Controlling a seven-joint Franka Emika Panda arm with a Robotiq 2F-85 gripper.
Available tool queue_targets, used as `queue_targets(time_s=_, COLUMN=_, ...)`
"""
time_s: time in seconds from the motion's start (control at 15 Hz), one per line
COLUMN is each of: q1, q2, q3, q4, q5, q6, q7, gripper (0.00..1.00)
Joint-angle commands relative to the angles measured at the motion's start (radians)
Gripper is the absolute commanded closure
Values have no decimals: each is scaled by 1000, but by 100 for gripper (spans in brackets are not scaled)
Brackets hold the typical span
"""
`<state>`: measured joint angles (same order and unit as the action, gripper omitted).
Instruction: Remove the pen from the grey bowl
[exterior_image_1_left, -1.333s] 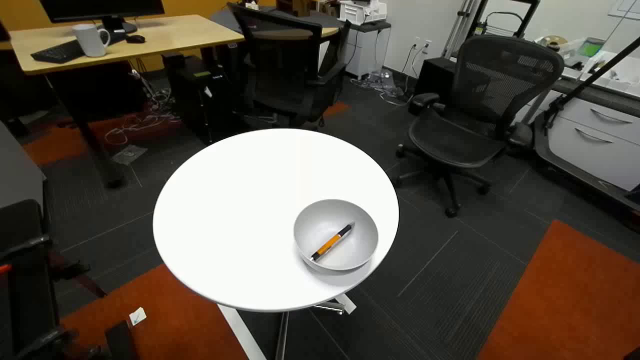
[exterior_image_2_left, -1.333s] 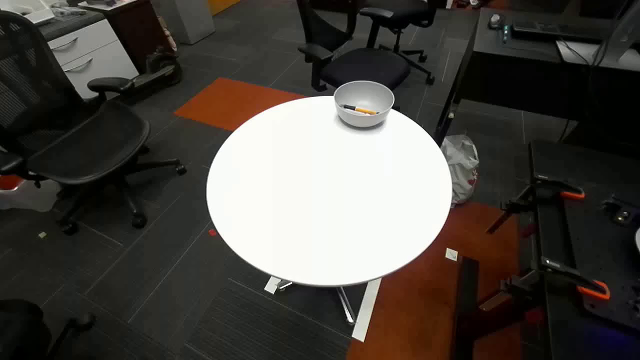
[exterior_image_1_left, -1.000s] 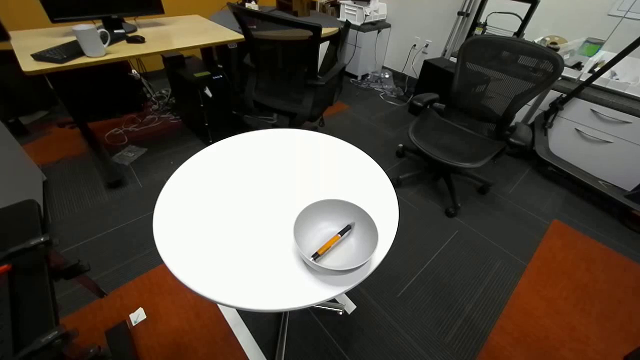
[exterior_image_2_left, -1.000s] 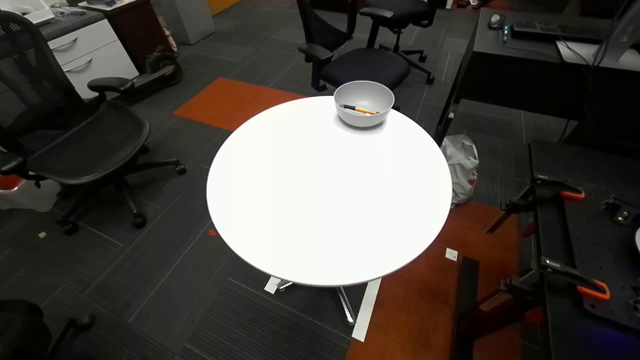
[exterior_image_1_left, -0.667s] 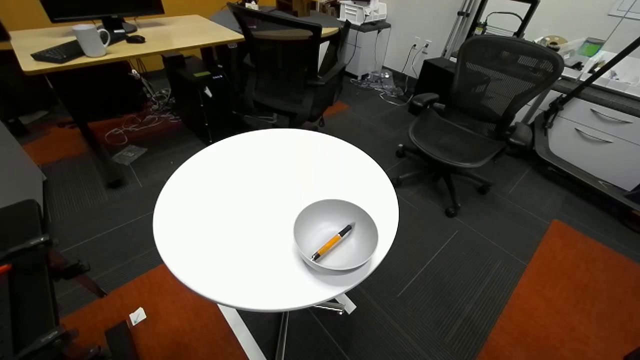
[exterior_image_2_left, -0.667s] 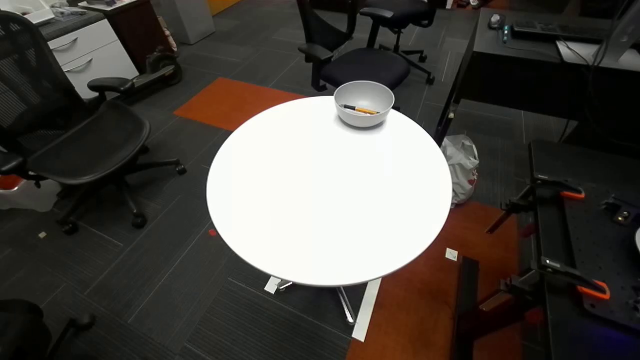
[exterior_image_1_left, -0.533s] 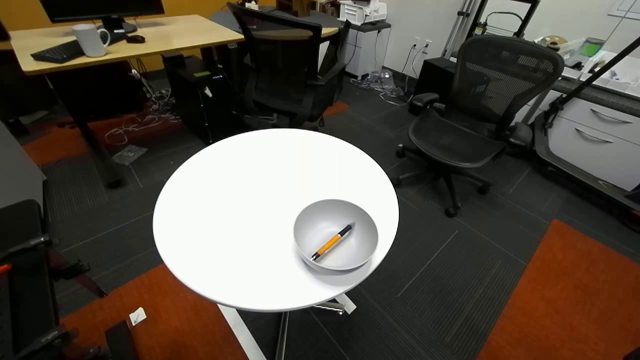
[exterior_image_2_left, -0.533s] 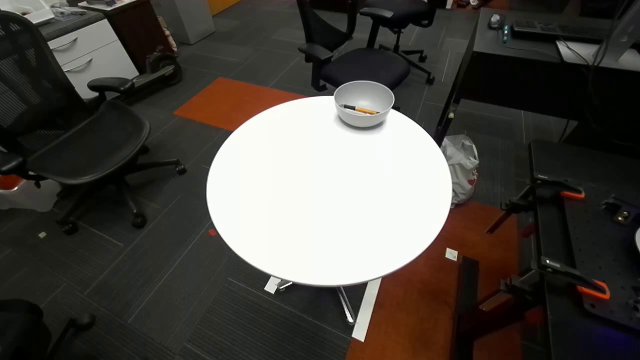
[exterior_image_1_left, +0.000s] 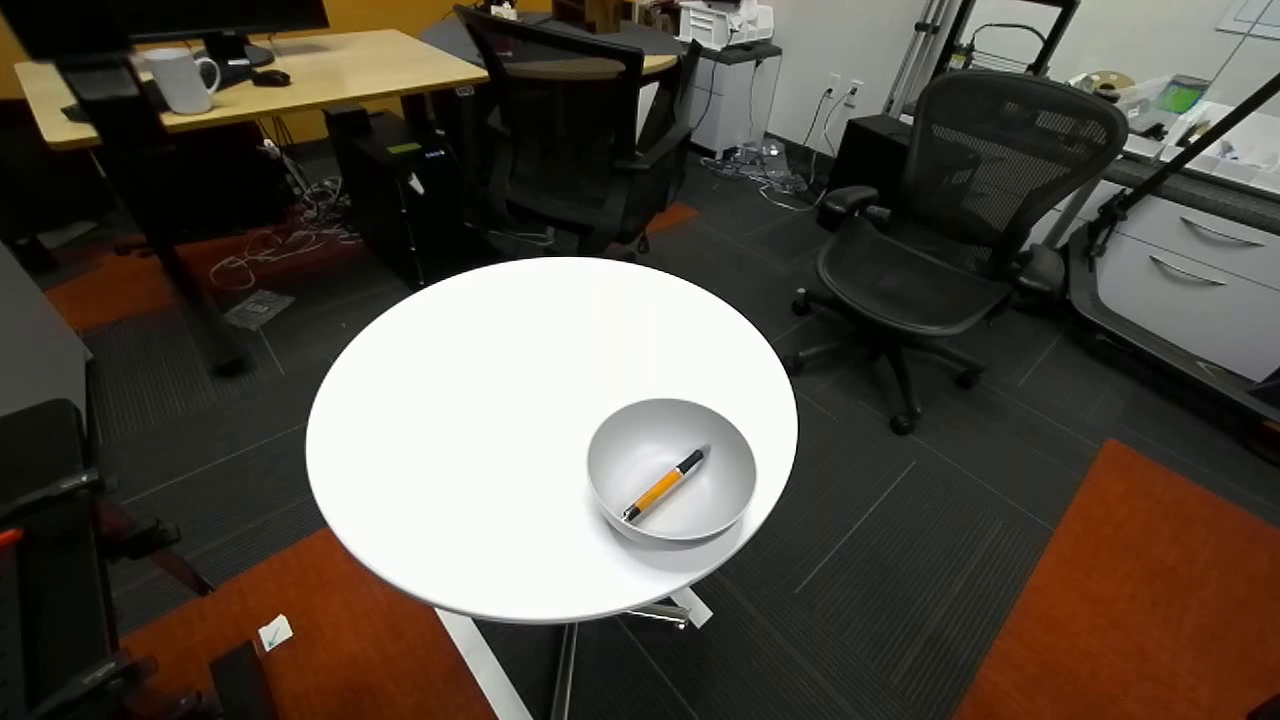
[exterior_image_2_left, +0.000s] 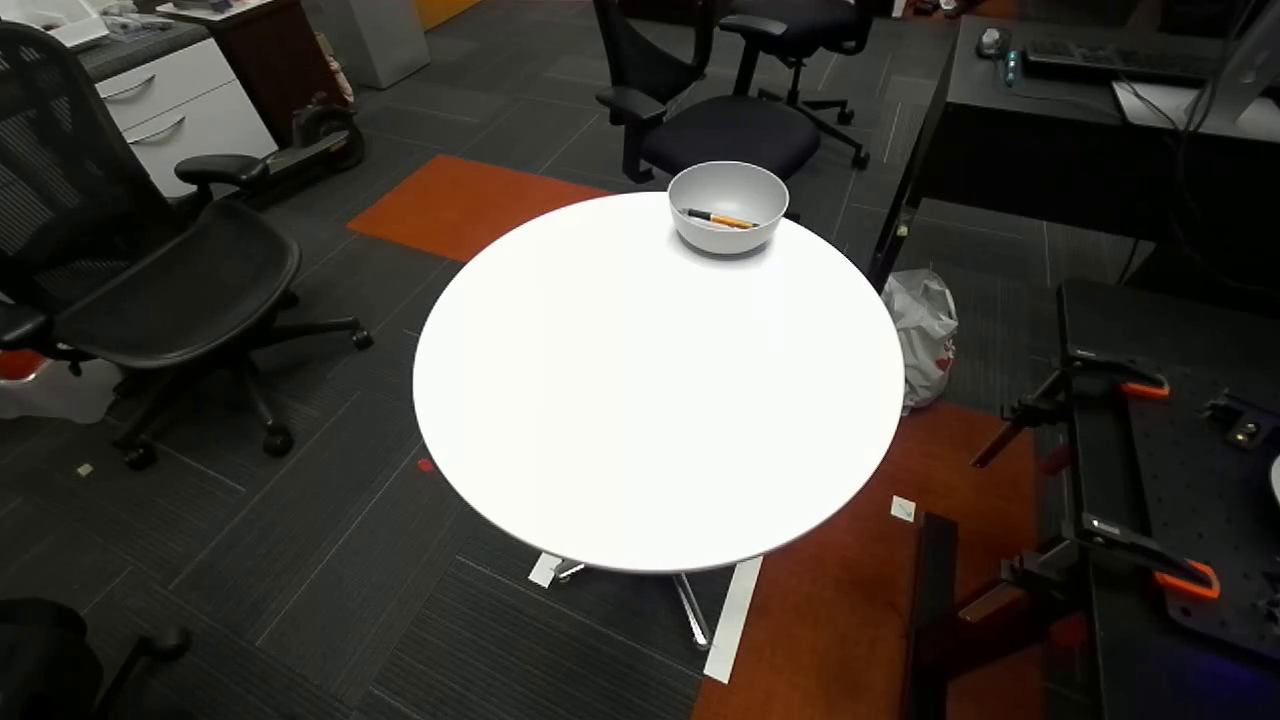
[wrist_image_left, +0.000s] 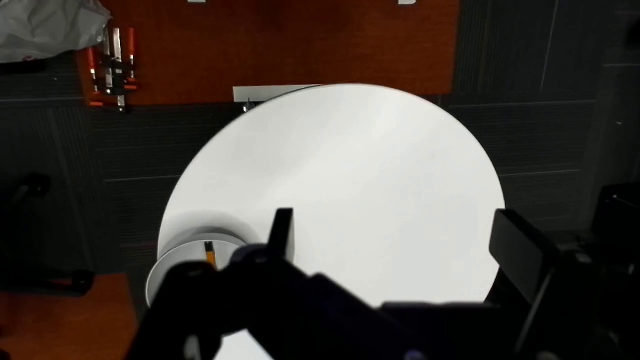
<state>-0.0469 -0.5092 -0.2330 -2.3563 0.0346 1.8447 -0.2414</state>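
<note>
The grey bowl (exterior_image_1_left: 637, 430) stands on the round white table (exterior_image_1_left: 480, 430) near its edge; it also shows in an exterior view (exterior_image_2_left: 735, 185). The pen (exterior_image_1_left: 660, 486), orange-yellow with dark ends, lies slanted inside the bowl; it also shows in an exterior view (exterior_image_2_left: 722, 218). In the wrist view my gripper (wrist_image_left: 392, 220) is open and empty above the table, its fingers wide apart. The bowl (wrist_image_left: 182, 254) is at lower left there, beyond the left finger; that finger hides part of it and most of the pen (wrist_image_left: 210, 253).
A dark blurred part of my arm or gripper (exterior_image_1_left: 100, 70) shows at the top left in an exterior view. Office chairs (exterior_image_1_left: 1000, 200) stand around the table. A black bench with clamps (exterior_image_2_left: 1140, 550) stands beside it. A plastic bag (exterior_image_2_left: 922, 335) lies on the floor.
A dark part of my arm or gripper has come into an exterior view at the top left. The bowl and the pen have not moved.
</note>
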Motion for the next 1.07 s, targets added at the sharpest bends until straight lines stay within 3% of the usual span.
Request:
queue_targets(time_s=0.0, q1=-12, q2=119, q3=13, q4=45, q5=16, q6=69, q7=-1, gripper=0)
queue_targets(time_s=0.67, q1=-28, q2=368, q3=15, q4=53, q5=7, q6=407, q7=-38, gripper=0)
queue_targets(time_s=1.0, q1=-55, q2=475, q3=20, q4=100, q5=-16, q6=469, q7=-17, gripper=0)
